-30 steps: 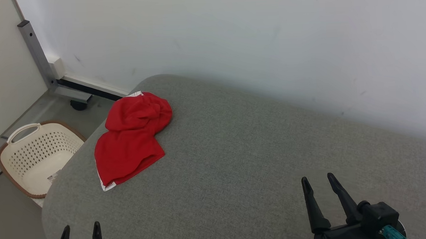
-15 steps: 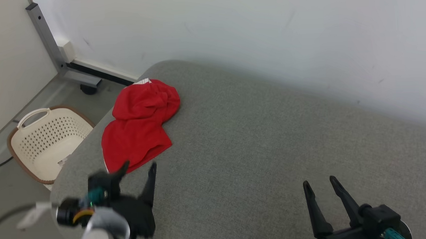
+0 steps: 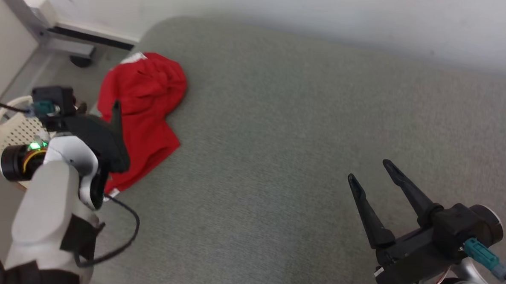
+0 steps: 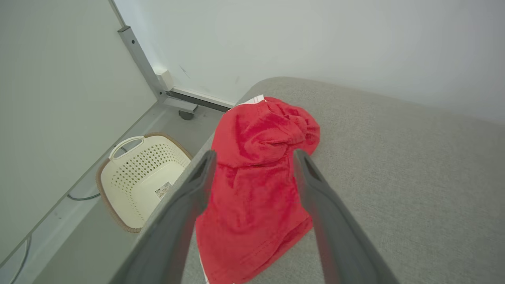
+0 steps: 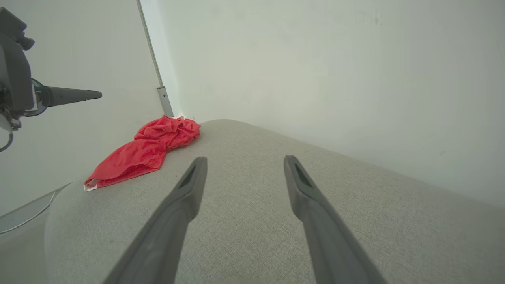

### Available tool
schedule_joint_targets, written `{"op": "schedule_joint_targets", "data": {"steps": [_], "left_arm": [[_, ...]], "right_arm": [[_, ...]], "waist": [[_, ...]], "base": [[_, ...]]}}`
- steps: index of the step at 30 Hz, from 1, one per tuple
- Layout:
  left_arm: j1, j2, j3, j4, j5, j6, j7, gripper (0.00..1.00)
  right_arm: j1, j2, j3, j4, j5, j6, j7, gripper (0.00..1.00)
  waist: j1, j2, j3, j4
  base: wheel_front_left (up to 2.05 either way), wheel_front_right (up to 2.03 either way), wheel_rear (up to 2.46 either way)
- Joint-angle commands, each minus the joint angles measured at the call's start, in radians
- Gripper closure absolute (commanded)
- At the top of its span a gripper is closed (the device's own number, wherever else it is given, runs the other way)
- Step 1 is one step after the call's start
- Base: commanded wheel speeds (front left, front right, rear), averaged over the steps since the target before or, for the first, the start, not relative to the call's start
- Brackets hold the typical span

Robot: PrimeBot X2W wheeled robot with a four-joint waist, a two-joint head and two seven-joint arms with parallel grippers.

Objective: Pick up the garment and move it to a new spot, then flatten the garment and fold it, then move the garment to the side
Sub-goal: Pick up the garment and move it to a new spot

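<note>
Head view looks steeply down on the grey cushion (image 3: 278, 136); both wrist views, lower, share its red garment (image 3: 148, 87).

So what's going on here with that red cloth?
A two-armed robot is about to tidy a crumpled red garment lying near the left corner of a grey padded surface. Its left fingers are open and aimed at the garment, not gripping it yet. Its right fingers, also open, hover over bare padding. A white basket sits on the floor nearby.
</note>
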Motion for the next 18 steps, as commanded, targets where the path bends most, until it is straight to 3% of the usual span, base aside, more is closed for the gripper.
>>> {"op": "schedule_joint_targets", "data": {"steps": [1, 8, 18], "left_arm": [[-0.024, -0.003, 0.009, 0.02, -0.022, -0.002, -0.003, 0.0], [-0.14, 0.025, 0.023, 0.147, -0.028, 0.03, 0.012, 0.0], [-0.211, 0.084, 0.039, 0.266, -0.007, 0.156, -0.005, 0.0]], "right_arm": [[-0.002, -0.009, -0.003, -0.013, -0.006, -0.003, 0.005, 0.0], [0.021, -0.028, -0.022, -0.102, -0.015, -0.003, 0.035, 0.0], [0.039, -0.022, -0.008, -0.138, -0.012, -0.003, 0.032, 0.0]], "waist": [[-0.0002, -0.0001, 0.235, -0.183], [-0.0002, -0.0001, 0.349, -0.213], [-0.0002, -0.0001, 0.393, -0.254]], "base": [[0.0, 0.0, 0.0], [0.0, 0.0, 0.0], [0.0, 0.0, 0.0]]}}
